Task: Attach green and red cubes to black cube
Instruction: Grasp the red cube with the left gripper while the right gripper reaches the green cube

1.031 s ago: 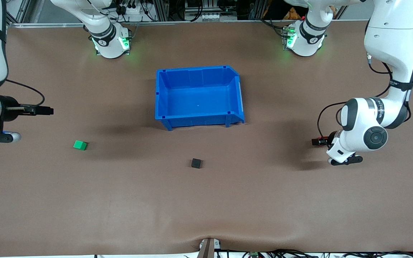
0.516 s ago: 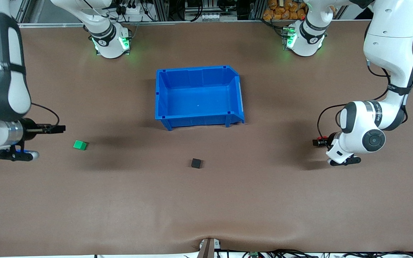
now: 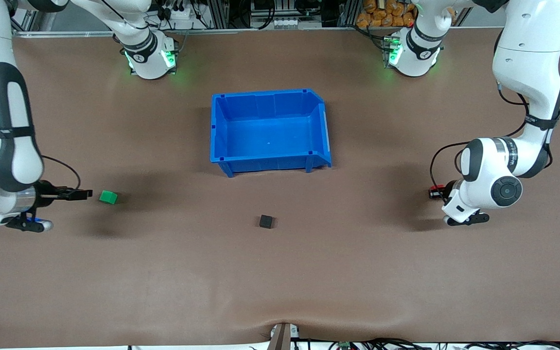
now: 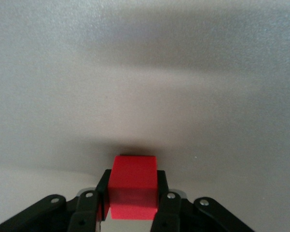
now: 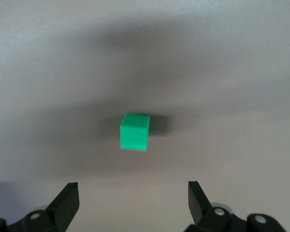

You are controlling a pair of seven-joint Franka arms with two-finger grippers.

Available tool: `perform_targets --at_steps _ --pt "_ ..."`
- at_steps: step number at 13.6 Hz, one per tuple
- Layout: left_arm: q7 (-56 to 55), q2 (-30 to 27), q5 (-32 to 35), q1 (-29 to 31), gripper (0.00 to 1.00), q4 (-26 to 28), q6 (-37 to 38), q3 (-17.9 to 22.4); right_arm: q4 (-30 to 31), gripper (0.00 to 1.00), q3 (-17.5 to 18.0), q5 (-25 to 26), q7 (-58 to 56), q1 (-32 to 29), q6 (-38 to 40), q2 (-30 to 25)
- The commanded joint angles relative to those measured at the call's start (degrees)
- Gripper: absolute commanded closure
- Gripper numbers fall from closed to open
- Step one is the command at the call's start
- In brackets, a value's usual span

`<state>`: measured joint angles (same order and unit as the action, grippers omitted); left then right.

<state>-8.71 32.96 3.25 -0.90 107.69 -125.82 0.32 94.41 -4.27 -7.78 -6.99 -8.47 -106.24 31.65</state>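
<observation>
The green cube [image 3: 108,197] lies on the brown table toward the right arm's end. It also shows in the right wrist view [image 5: 134,132]. My right gripper [image 3: 84,194] is open and empty, still well above the table near the green cube, with its jaws wide apart [image 5: 133,193] and the cube just ahead of them. The black cube [image 3: 266,221] lies alone at mid-table. My left gripper [image 3: 434,193] is over the table at the left arm's end. It is shut on the red cube [image 4: 133,186], which sticks out past the fingers [image 4: 166,203].
A large blue bin [image 3: 268,163] stands open and empty in the middle of the table, farther from the front camera than the black cube. Both arm bases stand along the table's back edge.
My right gripper has come down toward the green cube. The left arm with the red cube has barely moved.
</observation>
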Motion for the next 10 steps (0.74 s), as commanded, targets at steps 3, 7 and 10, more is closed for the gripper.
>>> perform_targets --at_steps 3,7,10 --pt "-0.3 0.4 0.0 0.1 0.97 -2.5 0.6 -0.1 14.3 0.00 0.1 -0.1 0.8 3.5 -18.2 -1.9" --pt "-5.6 1.0 -8.9 -0.9 1.00 -8.7 5.9 -0.1 26.7 0.00 0.2 -0.1 0.8 3.6 -39.3 -2.6" --pt "-14.0 1.4 -9.5 -3.8 1.00 -12.4 7.1 -0.3 26.9 0.00 0.3 -0.2 0.8 3.4 -39.3 -3.4"
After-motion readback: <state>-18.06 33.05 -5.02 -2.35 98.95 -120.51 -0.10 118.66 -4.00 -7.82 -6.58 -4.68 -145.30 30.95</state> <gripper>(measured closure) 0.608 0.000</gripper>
